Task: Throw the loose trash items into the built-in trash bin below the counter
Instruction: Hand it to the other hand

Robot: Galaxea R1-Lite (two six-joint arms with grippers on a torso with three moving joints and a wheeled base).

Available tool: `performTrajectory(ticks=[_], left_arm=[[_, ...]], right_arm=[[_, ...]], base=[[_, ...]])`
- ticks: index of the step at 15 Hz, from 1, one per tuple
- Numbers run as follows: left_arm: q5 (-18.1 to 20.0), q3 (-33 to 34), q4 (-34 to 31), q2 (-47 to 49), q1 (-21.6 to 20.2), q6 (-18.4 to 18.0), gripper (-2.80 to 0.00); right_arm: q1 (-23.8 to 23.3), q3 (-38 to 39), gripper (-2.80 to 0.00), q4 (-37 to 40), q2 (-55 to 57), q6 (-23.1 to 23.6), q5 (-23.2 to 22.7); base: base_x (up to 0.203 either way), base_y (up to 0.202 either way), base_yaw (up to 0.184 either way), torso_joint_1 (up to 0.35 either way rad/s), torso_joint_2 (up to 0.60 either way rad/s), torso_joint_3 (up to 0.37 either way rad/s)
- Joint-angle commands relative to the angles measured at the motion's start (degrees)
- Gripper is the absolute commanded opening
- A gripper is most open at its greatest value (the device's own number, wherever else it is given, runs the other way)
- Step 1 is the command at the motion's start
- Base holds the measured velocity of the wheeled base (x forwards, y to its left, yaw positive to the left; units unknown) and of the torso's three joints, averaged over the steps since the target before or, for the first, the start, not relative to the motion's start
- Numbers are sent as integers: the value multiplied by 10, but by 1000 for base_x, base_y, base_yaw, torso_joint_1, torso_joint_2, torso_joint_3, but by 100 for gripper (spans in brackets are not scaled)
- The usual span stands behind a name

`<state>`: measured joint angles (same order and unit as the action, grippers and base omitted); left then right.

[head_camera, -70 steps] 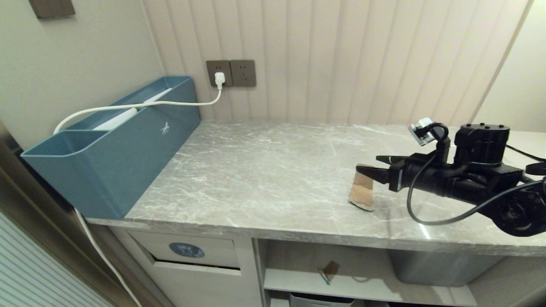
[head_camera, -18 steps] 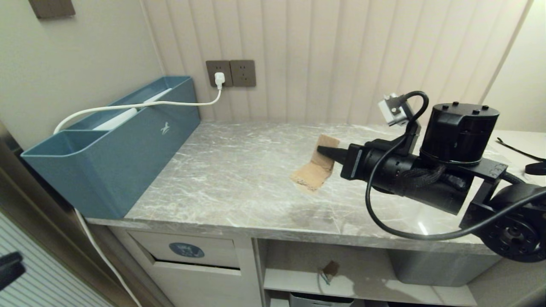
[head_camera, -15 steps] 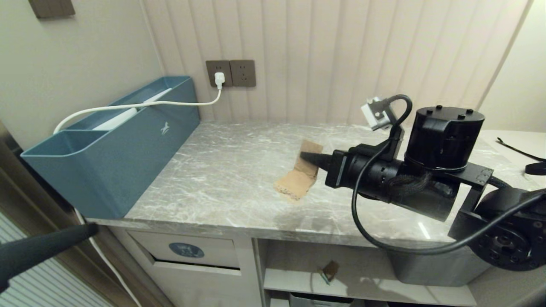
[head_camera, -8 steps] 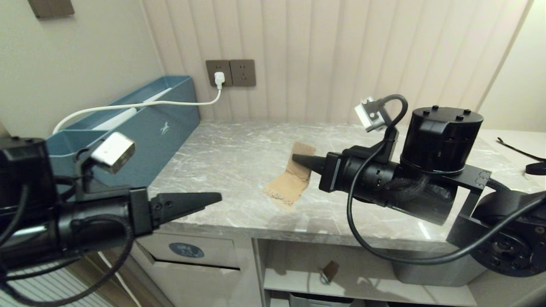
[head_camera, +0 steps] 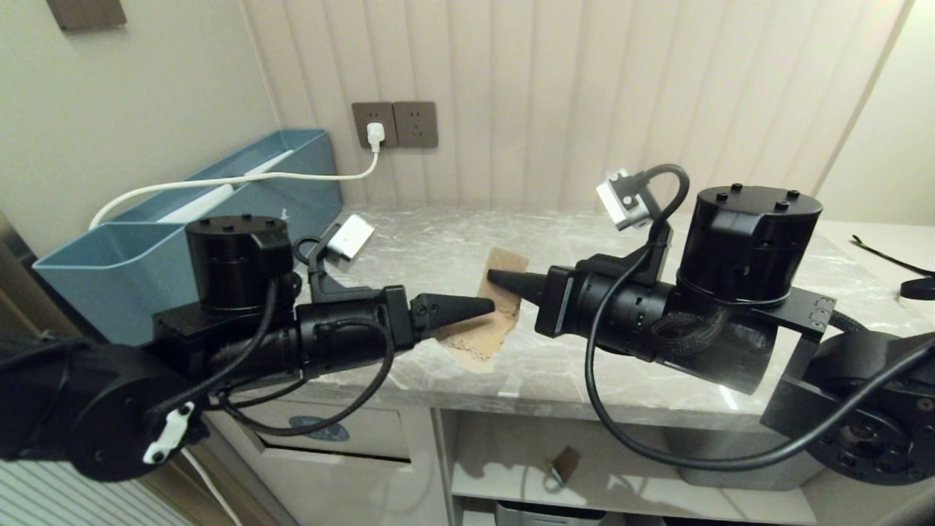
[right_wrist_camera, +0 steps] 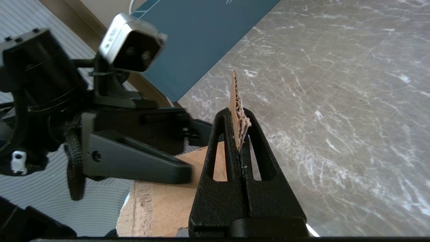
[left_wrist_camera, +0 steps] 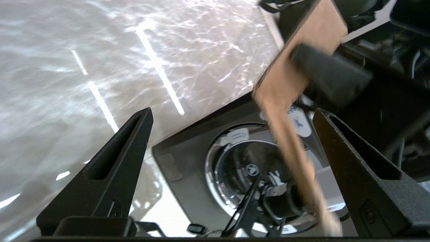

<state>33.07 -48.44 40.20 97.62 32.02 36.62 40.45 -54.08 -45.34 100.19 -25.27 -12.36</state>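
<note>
Above the counter (head_camera: 409, 270), our right gripper (head_camera: 500, 280) pinches a cardboard scrap (head_camera: 486, 321); if our wide-open left gripper (head_camera: 475, 307) closes off-centre, the scrap may drop.

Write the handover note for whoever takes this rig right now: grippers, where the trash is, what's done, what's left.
Right gripper: shut on a bent cardboard scrap, held above the counter near its front edge.
Left gripper: open, level, tips at the scrap's free end; the scrap hangs between its fingers, not gripped.
Trash bin flap: below the counter, partly hidden by the left arm.
A small scrap lies on the open shelf under the counter.
Done: one scrap lifted.
Left: looks like a handover to the left gripper, then drop it through the flap; the shelf scrap remains.
</note>
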Motion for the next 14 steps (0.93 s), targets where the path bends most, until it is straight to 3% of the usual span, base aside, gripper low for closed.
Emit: performTrajectory(ticks=[1, 6, 13, 14], left_arm=[[-2, -28, 2, 25, 25, 25, 0], [-31, -31, 3, 22, 54, 29, 0], [-56, -31, 3, 15, 50, 29, 0], [-56, -32, 3, 15, 50, 29, -144]], right_arm=[[3, -1, -280, -3, 1, -1, 0], [2, 1, -280, -4, 0, -1, 1], [-2, 3, -280, -4, -6, -1, 1], [-2, 4, -280, -4, -7, -1, 1]], base=[[0, 0, 0, 0, 0, 0], [0, 0, 0, 0, 0, 0], [0, 0, 0, 0, 0, 0], [0, 0, 0, 0, 0, 0]])
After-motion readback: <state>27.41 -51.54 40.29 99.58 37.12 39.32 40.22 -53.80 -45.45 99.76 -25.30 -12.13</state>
